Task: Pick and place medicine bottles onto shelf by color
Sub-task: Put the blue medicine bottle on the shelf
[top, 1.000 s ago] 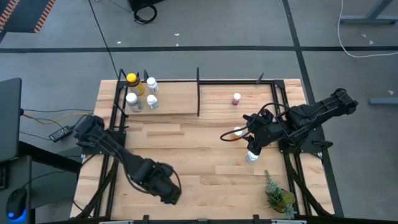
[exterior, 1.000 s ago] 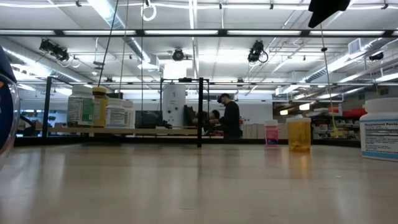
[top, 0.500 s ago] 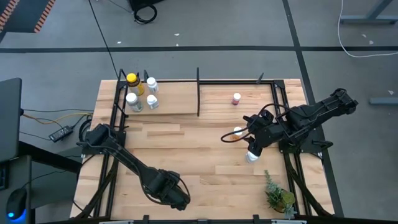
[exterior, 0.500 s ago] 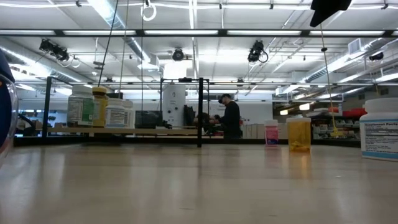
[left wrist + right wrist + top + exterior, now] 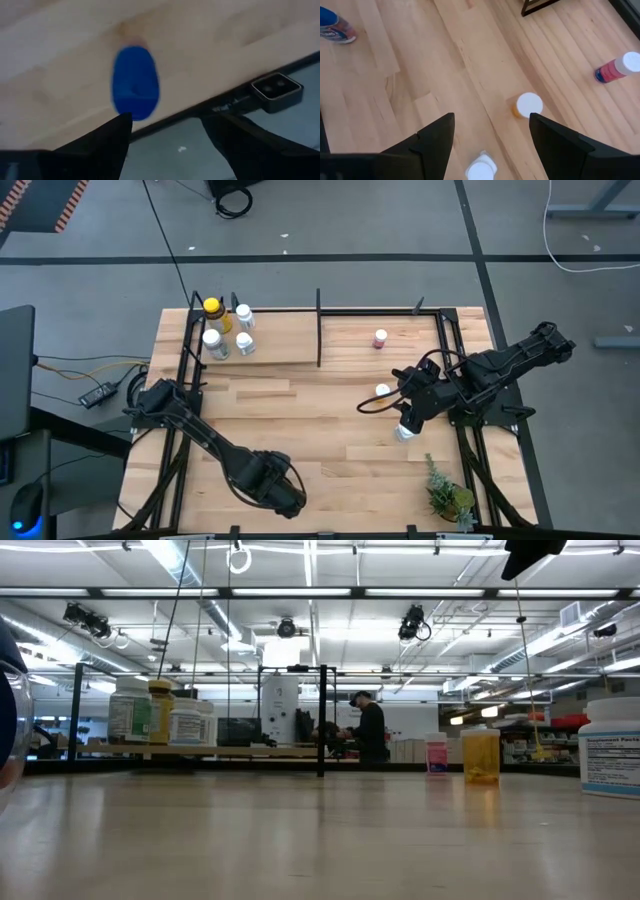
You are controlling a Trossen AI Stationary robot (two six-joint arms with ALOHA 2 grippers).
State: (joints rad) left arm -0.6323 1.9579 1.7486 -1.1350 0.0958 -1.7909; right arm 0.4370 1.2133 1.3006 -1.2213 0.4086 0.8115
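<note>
The step in hand was judged to be the approach to 2 pickups, with nothing yet held. The left gripper (image 5: 283, 492) was placed near the table's front edge, over the blue bottle (image 5: 135, 82), and its fingers (image 5: 107, 142) were seen spread, the bottle lying ahead of them and untouched. The right gripper (image 5: 408, 408) was held above the right half of the table (image 5: 300, 430), fingers (image 5: 432, 140) likewise spread and empty. Below and ahead of it an orange bottle (image 5: 527, 106) with a white cap was seen, and a white bottle (image 5: 481, 170) stood nearer, between the fingers in the wrist view.

For the next move, a descent of the left gripper around the blue bottle was judged to be needed, followed by a closing of the fingers; the bottle stood close to the table's edge, so a nudge outward was to be avoided. For the right, a choice between the 2 bottles beneath it was called for.

The shelf (image 5: 320, 311) was bounded by a black upright (image 5: 318, 330) at its right end. On the shelf 4 bottles were grouped: 1 amber with a yellow cap (image 5: 212, 309) and 3 white (image 5: 243, 315). On the table to the right of the shelf the pink bottle (image 5: 380, 338) was seen. A small plant (image 5: 445, 495) stood at the front right corner
</note>
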